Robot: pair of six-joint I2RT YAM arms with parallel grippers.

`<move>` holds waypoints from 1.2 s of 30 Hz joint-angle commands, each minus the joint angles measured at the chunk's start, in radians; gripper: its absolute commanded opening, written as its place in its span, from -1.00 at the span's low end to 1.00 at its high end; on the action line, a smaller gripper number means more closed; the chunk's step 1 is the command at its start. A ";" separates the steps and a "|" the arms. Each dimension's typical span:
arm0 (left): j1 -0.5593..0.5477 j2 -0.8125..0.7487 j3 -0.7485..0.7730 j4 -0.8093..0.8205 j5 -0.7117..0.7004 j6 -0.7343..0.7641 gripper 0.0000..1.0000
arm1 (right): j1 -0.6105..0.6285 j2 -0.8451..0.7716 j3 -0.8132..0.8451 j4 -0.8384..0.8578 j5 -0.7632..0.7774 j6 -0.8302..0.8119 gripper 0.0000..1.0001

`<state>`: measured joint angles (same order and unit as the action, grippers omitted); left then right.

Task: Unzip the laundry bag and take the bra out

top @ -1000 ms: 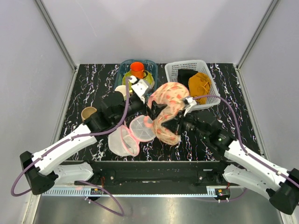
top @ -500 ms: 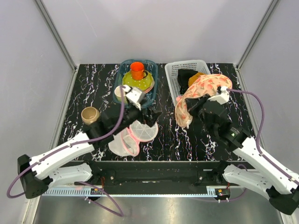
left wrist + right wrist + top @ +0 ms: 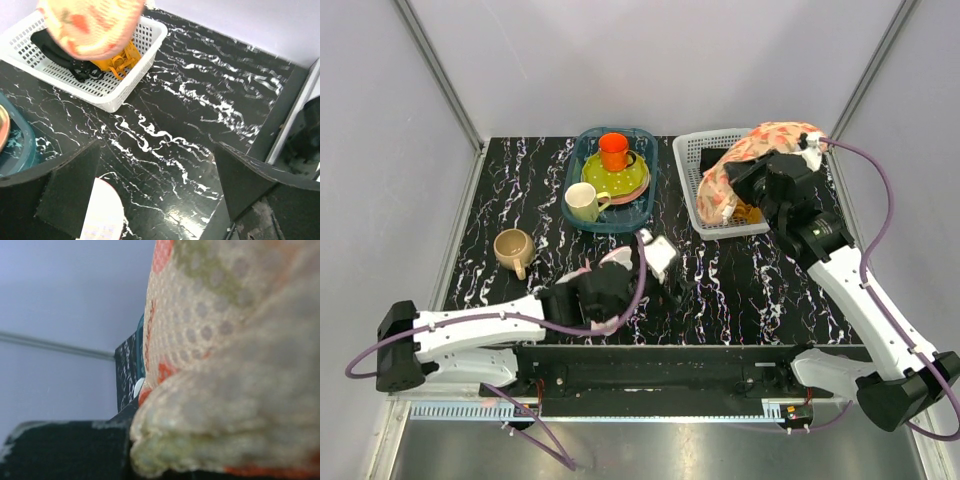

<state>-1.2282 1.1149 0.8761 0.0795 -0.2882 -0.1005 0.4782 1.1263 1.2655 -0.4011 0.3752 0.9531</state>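
The right jaws are clamped on the bag [image 3: 760,150], which drapes left from them over the basket [image 3: 688,175] at the far-right corner of the bench [image 3: 750,290]; the left jaws gape empty.

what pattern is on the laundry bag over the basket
The laundry bag is peach with small red-green print, clearest in the top external view.

The laundry bag [image 3: 750,160] hangs from the right fingers [image 3: 60,452], above the basket [image 3: 120,97]; tub [image 3: 620,224] and mug [image 3: 512,248] sit beyond the left fingers [image 3: 70,190].
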 commanded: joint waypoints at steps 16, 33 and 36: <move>-0.240 0.335 -0.158 0.931 -0.595 0.846 0.97 | -0.013 0.003 0.011 -0.019 -0.312 -0.054 -1.00; -0.125 0.444 -0.037 1.110 -0.553 0.977 0.43 | -0.015 -0.059 -0.058 0.008 -0.463 0.056 -1.00; -0.120 0.405 -0.032 1.020 -0.510 0.929 -0.45 | -0.016 -0.048 -0.075 0.010 -0.478 0.079 -1.00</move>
<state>-1.3479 1.6203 0.8127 1.1187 -0.8604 0.9195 0.4683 1.1015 1.1988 -0.4545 -0.0700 0.9974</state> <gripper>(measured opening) 0.612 0.087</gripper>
